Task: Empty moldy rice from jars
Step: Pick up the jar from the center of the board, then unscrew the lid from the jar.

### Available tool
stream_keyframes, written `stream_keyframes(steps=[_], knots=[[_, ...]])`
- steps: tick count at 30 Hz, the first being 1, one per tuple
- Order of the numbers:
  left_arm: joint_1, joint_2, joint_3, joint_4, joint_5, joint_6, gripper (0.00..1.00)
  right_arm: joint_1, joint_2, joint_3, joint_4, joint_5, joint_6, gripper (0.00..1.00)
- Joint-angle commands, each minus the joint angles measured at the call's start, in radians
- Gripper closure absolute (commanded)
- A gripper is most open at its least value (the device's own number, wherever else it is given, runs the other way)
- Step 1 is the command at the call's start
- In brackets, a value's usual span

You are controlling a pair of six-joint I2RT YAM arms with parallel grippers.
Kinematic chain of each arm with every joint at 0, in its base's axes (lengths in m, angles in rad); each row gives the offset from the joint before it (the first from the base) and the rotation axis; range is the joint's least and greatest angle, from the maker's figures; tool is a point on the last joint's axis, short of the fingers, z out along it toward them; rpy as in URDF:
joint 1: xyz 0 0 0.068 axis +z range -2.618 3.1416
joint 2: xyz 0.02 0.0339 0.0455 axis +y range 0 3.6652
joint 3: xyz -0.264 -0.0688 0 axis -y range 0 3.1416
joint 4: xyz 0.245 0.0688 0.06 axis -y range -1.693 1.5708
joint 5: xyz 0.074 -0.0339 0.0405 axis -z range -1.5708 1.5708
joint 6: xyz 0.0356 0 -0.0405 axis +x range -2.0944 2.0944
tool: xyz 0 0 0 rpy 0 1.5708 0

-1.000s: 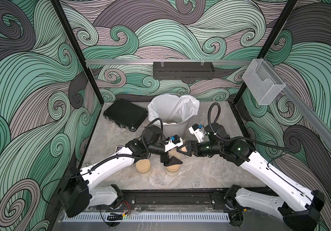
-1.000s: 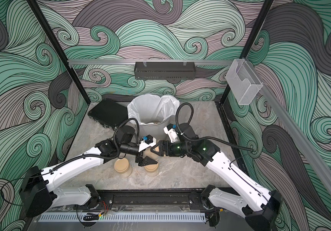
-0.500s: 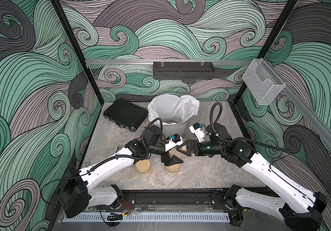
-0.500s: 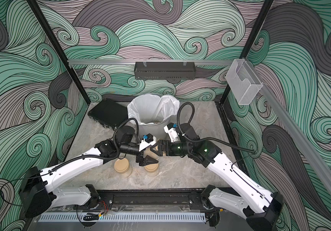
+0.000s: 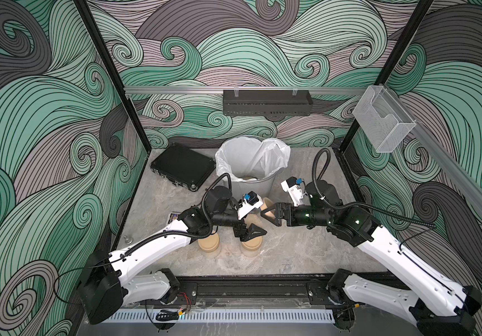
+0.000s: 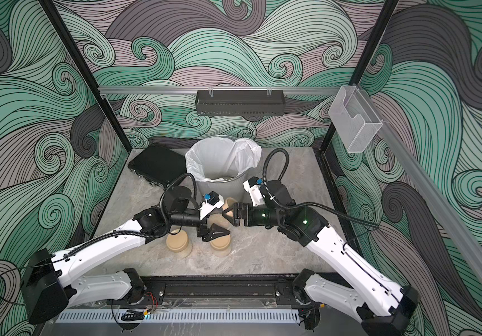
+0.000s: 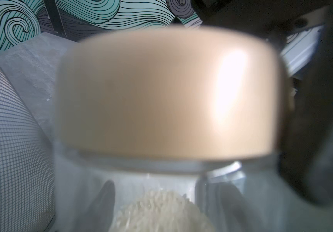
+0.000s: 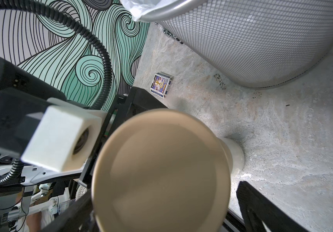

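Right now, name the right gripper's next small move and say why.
Probably close the right gripper on the lid and twist: its jaws stand open around it, and it still caps the jar of rice that the left gripper holds.

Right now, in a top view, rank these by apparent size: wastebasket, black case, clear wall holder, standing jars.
1. wastebasket
2. black case and clear wall holder: look alike, unranked
3. standing jars: smallest, alike, both partly hidden
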Motion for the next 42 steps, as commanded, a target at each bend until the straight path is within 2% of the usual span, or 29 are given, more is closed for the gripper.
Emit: stream_keyframes(steps=[1, 9, 16, 22, 30, 42], knots=[[-0.004, -0.062, -0.013, 0.181, -0.022, -0.105, 0.74, -0.004, -0.017, 0.029, -0.002, 0.049, -0.025, 0.01], [-0.004, -0.098, -0.061, 0.225, -0.078, -0.148, 0.74, -0.005, -0.029, 0.022, 0.069, 0.055, -0.030, 0.01], [-0.003, -0.109, -0.061, 0.224, -0.077, -0.152, 0.74, -0.005, -0.001, 0.017, 0.168, -0.007, -0.024, 0.01], [-0.005, -0.106, -0.047, 0.229, -0.068, -0.154, 0.74, -0.006, 0.017, 0.007, 0.202, -0.010, -0.018, 0.01], [-0.006, -0.100, -0.047, 0.240, -0.062, -0.167, 0.74, -0.006, 0.026, -0.008, 0.232, -0.007, -0.010, 0.05], [-0.006, -0.090, -0.044, 0.263, -0.052, -0.185, 0.74, -0.006, 0.043, -0.019, 0.208, 0.007, -0.015, 0.05]])
